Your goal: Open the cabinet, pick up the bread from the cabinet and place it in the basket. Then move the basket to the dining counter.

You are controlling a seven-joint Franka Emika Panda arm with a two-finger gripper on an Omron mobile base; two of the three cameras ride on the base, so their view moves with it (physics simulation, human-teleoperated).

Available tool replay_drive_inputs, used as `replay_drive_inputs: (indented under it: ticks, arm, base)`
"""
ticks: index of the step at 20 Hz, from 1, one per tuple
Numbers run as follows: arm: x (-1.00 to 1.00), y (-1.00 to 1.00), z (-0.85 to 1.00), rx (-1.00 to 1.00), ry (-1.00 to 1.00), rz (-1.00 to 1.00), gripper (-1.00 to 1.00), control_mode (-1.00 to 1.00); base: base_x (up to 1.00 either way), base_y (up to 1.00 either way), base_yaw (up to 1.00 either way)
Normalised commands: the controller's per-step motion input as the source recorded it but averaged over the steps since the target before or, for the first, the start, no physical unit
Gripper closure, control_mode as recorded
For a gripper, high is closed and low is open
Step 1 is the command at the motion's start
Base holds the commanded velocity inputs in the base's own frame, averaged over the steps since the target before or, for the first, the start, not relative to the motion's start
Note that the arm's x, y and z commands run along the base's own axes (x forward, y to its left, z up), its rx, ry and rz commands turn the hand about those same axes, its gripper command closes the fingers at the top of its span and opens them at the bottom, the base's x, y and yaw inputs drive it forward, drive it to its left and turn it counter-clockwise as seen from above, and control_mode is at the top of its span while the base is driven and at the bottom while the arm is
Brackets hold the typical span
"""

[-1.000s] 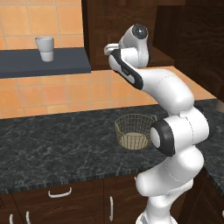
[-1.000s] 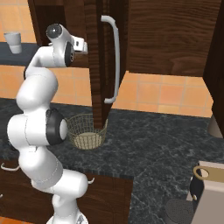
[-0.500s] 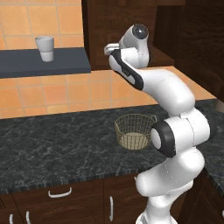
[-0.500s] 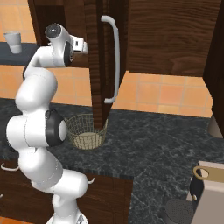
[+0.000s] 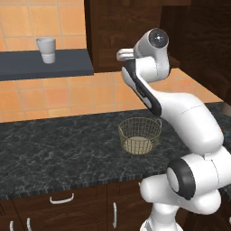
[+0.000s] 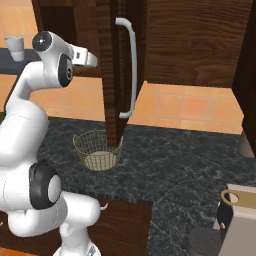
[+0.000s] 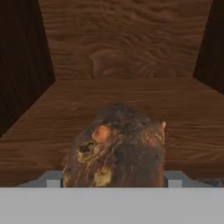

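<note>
The cabinet stands open, its door with the silver bar handle swung out edge-on. My arm is drawing back out of the cabinet toward the counter side. In the hand view the bread, a lumpy brown roll, is held in my gripper and spans the whole gap between my fingertips. My gripper is shut on it. The wire basket sits on the black counter below the cabinet, also seen as the basket under the door. The dining counter is out of view.
A white cup stands on a dark wall shelf to the left. The black speckled counter has drawers with curved handles beneath. A tan appliance sits at the counter's right end.
</note>
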Motion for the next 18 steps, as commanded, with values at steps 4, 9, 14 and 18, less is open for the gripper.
replay_drive_inputs:
  ticks: [4, 9, 14, 18]
  arm:
    - [-1.00, -0.15, 0.18, 0.06, 0.05, -0.15, 1.00, -1.00]
    - [-1.00, -0.13, -0.18, 0.18, 0.36, -0.12, 1.00, -1.00]
    - [-1.00, -0.11, -0.60, 0.27, 0.46, -0.17, 1.00, -1.00]
    - [-0.24, -0.17, -0.62, 0.18, 0.35, -0.15, 1.00, -1.00]
  base:
    - [0.00, 0.00, 0.00]
    - [0.00, 0.00, 0.00]
    - [0.00, 0.00, 0.00]
    - [0.00, 0.00, 0.00]
